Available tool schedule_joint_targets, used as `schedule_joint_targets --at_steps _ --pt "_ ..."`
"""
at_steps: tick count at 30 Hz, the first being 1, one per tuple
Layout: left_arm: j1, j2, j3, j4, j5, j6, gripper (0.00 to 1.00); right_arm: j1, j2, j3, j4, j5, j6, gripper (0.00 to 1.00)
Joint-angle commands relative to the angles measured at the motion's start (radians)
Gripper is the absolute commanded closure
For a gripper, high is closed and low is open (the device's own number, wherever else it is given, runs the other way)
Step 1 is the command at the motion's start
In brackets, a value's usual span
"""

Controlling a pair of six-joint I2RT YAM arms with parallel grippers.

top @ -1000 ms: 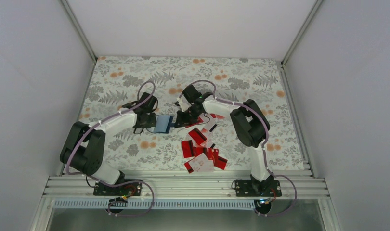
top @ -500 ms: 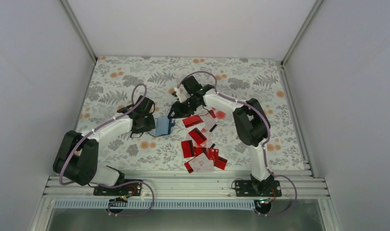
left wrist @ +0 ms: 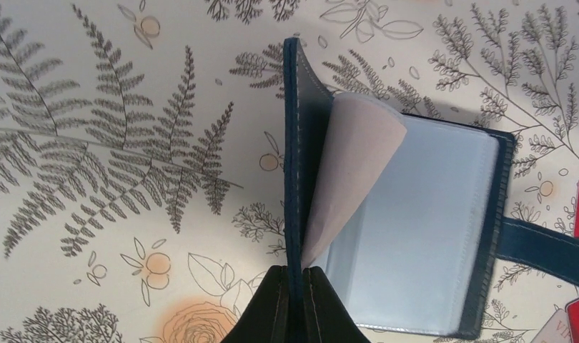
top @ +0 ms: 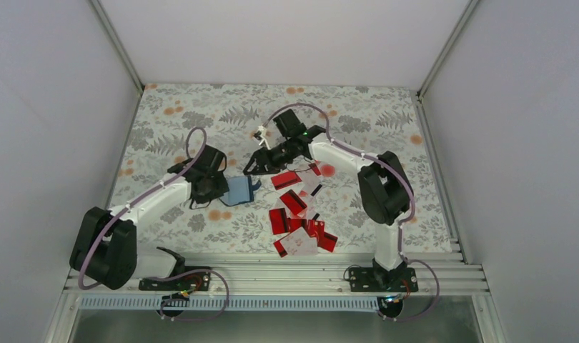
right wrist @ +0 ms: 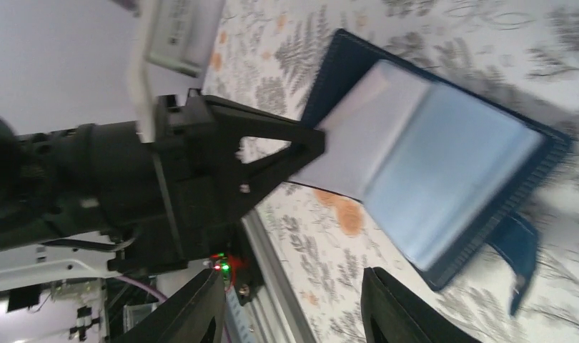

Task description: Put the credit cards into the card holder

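Right gripper (right wrist: 290, 280): jaws apart, nothing between them, poised above the open card holder (right wrist: 444, 164). Left gripper (left wrist: 298, 277): clenched on the holder's raised navy cover, with 1 pale inner leaf (left wrist: 347, 164) curling up beside it. The rest of the holder lies flat on the floral table (left wrist: 93, 143), light-blue pockets upward. Seen from overhead, the holder sits between the 2 grippers. The credit cards (top: 295, 213) lie scattered on the right arm's side of the holder, toward the bases. The closest red card (top: 286, 179) lies near the right gripper, its long axis roughly across the table. By this layout the right arm is the nearer one for the pick.
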Motion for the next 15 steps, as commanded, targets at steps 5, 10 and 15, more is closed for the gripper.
schedule_joint_targets --at_steps 5,10,15 --pt "-0.001 -0.034 -0.068 0.092 0.105 -0.109 0.98 0.101 0.110 0.049 0.098 -0.001 0.141 0.57" --pt "-0.002 -0.056 -0.108 0.113 0.123 -0.115 0.98 0.102 0.189 0.036 0.105 0.062 0.155 0.64" --pt "0.000 -0.105 -0.158 0.126 0.134 -0.127 0.97 0.102 0.243 0.041 0.097 0.112 0.140 0.67"
